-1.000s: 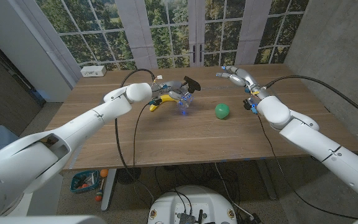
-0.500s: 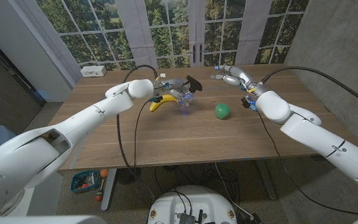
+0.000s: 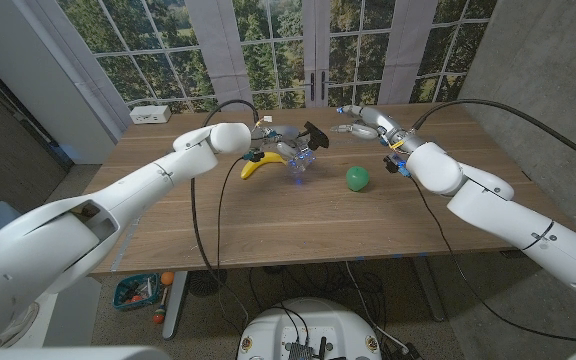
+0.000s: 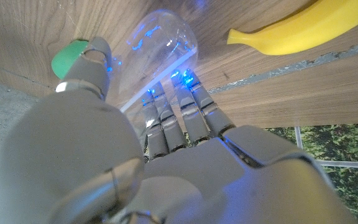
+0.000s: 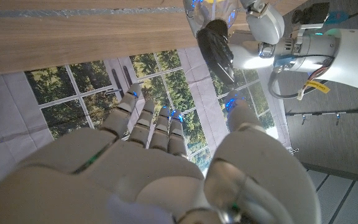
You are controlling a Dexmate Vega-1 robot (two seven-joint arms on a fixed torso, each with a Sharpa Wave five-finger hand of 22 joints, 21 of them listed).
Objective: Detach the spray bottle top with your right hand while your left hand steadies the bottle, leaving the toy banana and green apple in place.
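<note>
A clear spray bottle (image 3: 299, 163) with a black spray top (image 3: 314, 134) stands tilted at the middle back of the wooden table (image 3: 298, 220). My left hand (image 3: 280, 139) grips the bottle (image 4: 160, 37), thumb on one side and fingers (image 4: 185, 109) on the other. A yellow toy banana (image 3: 260, 165) lies just left of the bottle, touching or nearly so. The green apple (image 3: 357, 178) sits to the bottle's right. My right hand (image 3: 363, 119) hovers open a short way right of the spray top (image 5: 216, 42), its fingers (image 5: 154, 121) reaching toward it.
A white power box (image 3: 151, 114) lies at the table's far left corner. Black cables (image 3: 203, 215) hang from both arms over the table. Windows stand behind the table and a concrete wall (image 3: 538, 70) on the right. The near half of the table is bare wood.
My right hand has moved left and slightly back, closing toward the black spray top. My left hand keeps its hold on the bottle, shifted only slightly.
</note>
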